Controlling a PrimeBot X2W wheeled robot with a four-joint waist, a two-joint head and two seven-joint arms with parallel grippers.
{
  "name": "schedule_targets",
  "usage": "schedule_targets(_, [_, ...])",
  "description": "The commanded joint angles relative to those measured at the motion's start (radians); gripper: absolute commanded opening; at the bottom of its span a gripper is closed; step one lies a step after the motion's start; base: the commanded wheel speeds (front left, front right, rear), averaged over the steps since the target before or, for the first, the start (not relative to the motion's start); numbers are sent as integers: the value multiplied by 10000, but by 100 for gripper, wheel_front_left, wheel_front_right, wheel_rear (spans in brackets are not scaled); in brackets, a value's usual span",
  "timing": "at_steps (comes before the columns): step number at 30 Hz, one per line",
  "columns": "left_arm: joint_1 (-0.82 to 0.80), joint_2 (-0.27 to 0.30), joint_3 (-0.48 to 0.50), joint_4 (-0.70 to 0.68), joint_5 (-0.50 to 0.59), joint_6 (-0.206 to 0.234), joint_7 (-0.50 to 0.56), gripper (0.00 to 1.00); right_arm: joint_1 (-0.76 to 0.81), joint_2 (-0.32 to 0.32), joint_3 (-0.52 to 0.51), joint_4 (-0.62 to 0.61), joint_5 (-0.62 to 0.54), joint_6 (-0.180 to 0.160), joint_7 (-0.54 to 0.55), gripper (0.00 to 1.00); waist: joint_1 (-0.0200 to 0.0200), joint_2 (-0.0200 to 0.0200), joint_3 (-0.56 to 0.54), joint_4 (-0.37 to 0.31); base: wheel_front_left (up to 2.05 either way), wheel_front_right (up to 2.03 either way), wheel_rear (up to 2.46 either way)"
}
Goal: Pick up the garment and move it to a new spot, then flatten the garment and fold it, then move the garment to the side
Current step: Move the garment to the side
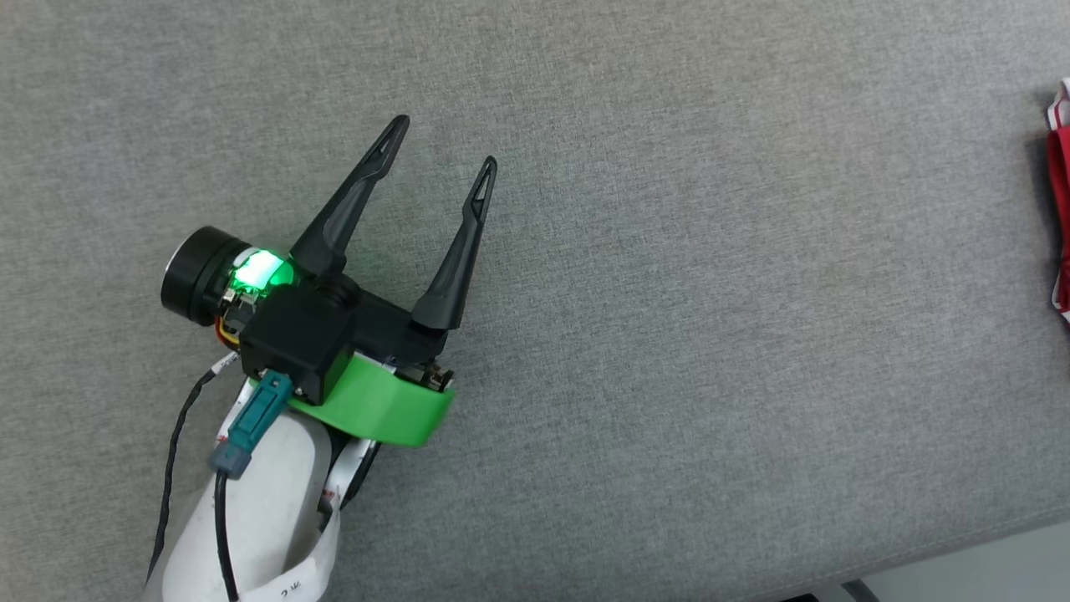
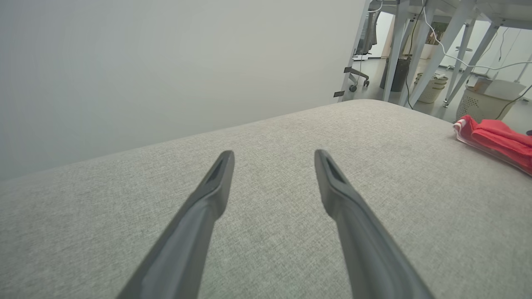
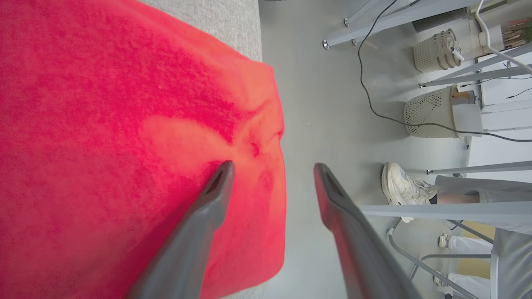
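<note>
Two grippers, jaws apart on each, nothing held. Left gripper (image 1: 445, 142) (image 2: 273, 153): over bare grey worktop (image 1: 669, 334), well apart from the garment (image 1: 1062, 167) (image 2: 498, 137) (image 3: 104, 145). Right gripper (image 3: 274, 164): at the garment's edge, one finger (image 3: 199, 216) over the red cloth, the other beyond it, above the floor (image 3: 307, 83). Garment: red, white-trimmed, lying at the worktop's edge.

Grey fabric surface (image 1: 710, 293); beyond it, a mesh basket (image 3: 426, 114) and a shoe (image 3: 401, 189).
</note>
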Motion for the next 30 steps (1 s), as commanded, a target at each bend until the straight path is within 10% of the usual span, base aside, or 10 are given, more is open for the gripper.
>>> schedule_targets(1, [52,-21,25,126,-112,71,-123,100,-155,62,-82,99,-72,-9,-189,100,-1,-1,-340,127,0,0,0])
schedule_targets(16, [1412,-676,657,2186,-969,668,-715,100,959,1414,72,-2965,1327,-9,-1005,100,-1,-1,-3546,1035,0,0,0])
schedule_targets(30, [2872,-1240,1799,2865,-1326,1123,-741,100,4965,4364,-1458,-7349,1607,-9,-1788,100,-1,-1,-5283,2073,0,0,0])
